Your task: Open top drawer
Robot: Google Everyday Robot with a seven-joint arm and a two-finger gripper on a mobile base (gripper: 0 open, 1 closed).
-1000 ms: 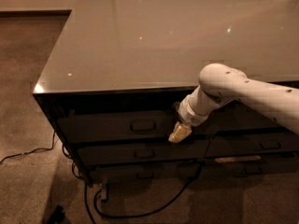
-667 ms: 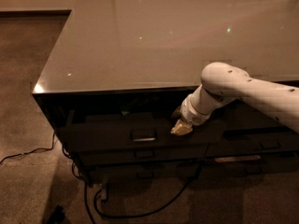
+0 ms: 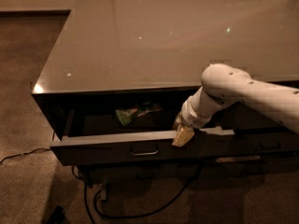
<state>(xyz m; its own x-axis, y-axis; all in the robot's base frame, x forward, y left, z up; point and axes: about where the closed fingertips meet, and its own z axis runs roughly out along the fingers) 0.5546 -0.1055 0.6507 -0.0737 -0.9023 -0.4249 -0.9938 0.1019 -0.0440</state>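
The top drawer of the left stack stands pulled out from under the glossy counter. Its dark flat front carries a small loop handle at centre. Inside lies a green packet. My gripper, at the end of the white arm, rests at the drawer front's top edge, right of the handle. Its yellowish fingertips hang over the edge.
Lower drawers sit in shadow beneath the open one. The right-hand stack of drawers is behind my arm. Black cables lie on the carpet below the cabinet, and one cable runs off to the left.
The top drawer has slid out toward the camera, showing its inside and the green packet. My gripper has stayed almost where it was.
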